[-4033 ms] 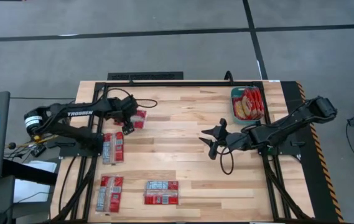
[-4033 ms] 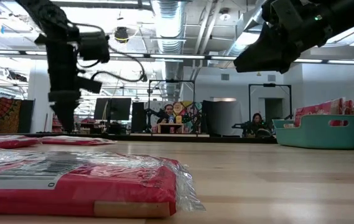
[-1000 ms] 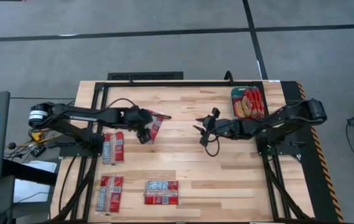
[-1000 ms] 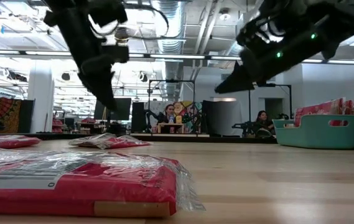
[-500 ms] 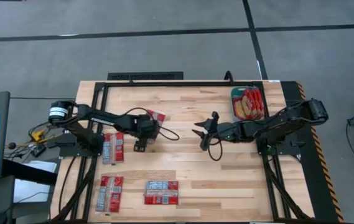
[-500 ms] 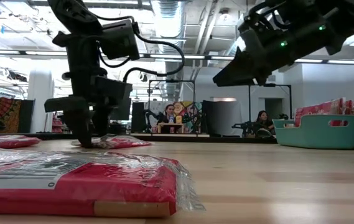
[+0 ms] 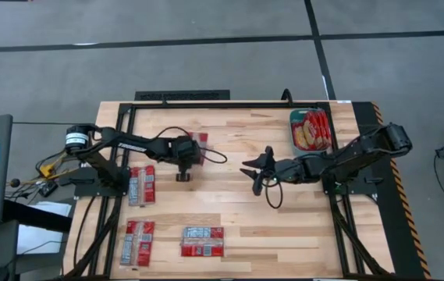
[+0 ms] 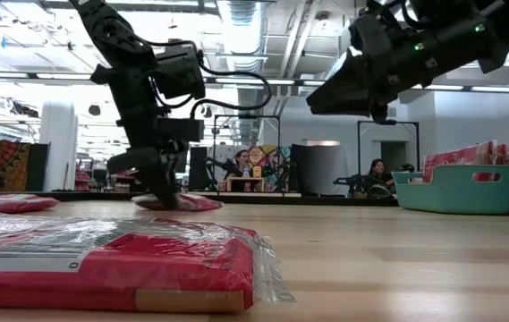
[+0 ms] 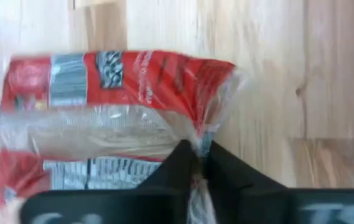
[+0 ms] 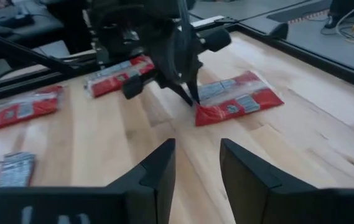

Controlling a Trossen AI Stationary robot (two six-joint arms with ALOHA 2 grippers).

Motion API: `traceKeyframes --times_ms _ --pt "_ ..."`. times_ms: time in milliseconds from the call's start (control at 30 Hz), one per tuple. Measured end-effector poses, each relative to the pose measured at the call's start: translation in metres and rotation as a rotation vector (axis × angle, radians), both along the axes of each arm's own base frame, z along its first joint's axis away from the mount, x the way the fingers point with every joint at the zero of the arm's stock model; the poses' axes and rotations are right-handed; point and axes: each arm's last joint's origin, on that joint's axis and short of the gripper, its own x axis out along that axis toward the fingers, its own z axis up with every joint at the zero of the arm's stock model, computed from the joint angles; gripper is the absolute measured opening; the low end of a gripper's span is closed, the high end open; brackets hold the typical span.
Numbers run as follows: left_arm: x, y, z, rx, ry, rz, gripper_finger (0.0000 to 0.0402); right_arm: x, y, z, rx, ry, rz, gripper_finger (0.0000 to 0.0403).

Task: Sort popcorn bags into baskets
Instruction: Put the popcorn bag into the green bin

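A: From above, what is happening?

B: The left gripper (image 7: 183, 173) is coming down at the near end of a popcorn bag (image 7: 197, 146) lying mid-table, left of centre. The right gripper (image 7: 251, 170) is hanging over bare wood with its fingers apart, holding nothing. The teal basket (image 7: 293, 134) is sitting at the far right corner with bags already in it. Three more bags (image 7: 141, 185) are lying along the left and near edges.

A: And from table height?

B: The left gripper (image 8: 166, 199) is reaching down to the bag (image 8: 182, 203), which is lying flat on the wood. The basket (image 8: 455, 190) is standing well apart on the right.

A: What is the left wrist view showing?

B: Its fingers (image 9: 180, 165) are clenching a corner of the bag's (image 9: 102, 87) clear wrap, at the seam.

A: And the right wrist?

B: The right gripper's fingers (image 10: 158, 171) are standing apart, facing that bag (image 10: 239, 99).

A: How will it handle?

B: Probably light and floppy, with slick film. A pinch on the wrap may slip or tear, so gripping across the packet's edge looks safer.
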Motion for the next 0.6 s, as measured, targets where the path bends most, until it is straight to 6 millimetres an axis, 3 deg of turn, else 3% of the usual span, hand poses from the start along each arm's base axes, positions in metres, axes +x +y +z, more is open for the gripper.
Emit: traceKeyframes --times_ms 100,200,400,600 --pt "0.001 -0.003 0.008 -0.023 -0.034 0.009 0.0013 0.0 0.005 0.002 0.004 -0.019 0.019 0.014" --pt "0.005 -0.011 0.029 -0.078 -0.108 -0.035 0.0004 0.0 0.008 0.003 0.006 -0.035 0.031 0.0132" --pt "0.014 -0.025 0.097 -0.179 -0.417 -0.155 0.0 0.0 0.015 0.007 -0.024 -0.062 0.068 0.0132" --pt "0.006 -0.03 0.149 -0.245 -0.624 -0.175 0.0 0.003 0.029 0.021 -0.174 -0.115 0.189 0.0179"
